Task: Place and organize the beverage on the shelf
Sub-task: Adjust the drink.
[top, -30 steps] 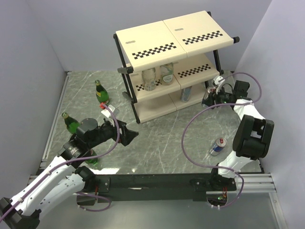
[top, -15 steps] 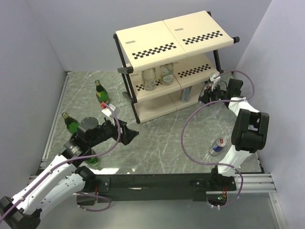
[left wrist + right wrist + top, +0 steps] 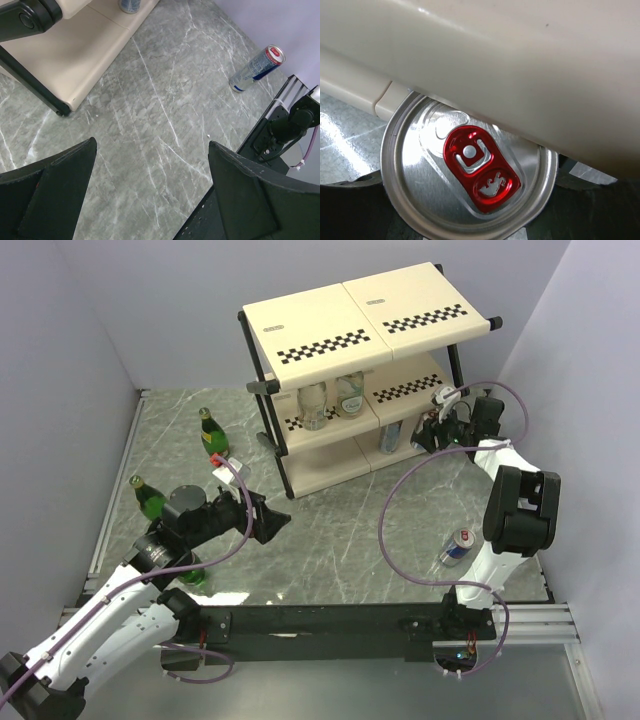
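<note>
Right gripper point(image 3: 428, 432) is pinching a can point(image 3: 470, 170) at the shelf point(image 3: 330, 340).
A cream panel point(image 3: 530, 60) is overhanging the can top beyond its jaws; left gripper point(image 3: 150, 190) is gaping wide.

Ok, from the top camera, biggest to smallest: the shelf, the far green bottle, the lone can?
1. The shelf, by far.
2. The far green bottle and the lone can look about alike; the can sits nearer the camera, so I won't rank them.
</note>
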Controlling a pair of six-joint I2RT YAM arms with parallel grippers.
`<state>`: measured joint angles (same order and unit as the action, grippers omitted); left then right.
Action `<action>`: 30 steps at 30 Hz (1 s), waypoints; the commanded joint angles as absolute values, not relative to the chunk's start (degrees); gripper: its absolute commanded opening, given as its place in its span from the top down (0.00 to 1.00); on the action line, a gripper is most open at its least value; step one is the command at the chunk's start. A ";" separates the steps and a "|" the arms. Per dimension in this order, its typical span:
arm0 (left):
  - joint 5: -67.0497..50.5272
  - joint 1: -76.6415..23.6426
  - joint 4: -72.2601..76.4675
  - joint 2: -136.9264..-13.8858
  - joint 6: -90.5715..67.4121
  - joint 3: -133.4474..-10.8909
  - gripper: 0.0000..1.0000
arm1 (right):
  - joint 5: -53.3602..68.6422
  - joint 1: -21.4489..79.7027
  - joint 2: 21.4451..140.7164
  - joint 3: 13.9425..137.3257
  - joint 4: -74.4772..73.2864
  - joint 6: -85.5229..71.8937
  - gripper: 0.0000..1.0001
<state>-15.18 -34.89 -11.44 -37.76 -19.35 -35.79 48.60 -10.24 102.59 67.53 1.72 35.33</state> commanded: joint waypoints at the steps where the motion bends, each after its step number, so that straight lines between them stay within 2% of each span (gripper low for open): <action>1: -16.00 -34.54 -9.05 -37.70 -19.60 -35.51 0.00 | 49.22 -9.32 103.01 71.54 6.15 35.94 0.97; 23: -17.05 -34.45 -8.18 -37.35 -19.25 -35.42 0.01 | 45.97 -9.05 101.78 70.14 1.32 42.36 0.92; 30: -19.51 -34.45 -0.45 -37.70 -21.87 -33.05 0.00 | 47.20 -9.05 99.85 69.79 -2.63 43.50 0.94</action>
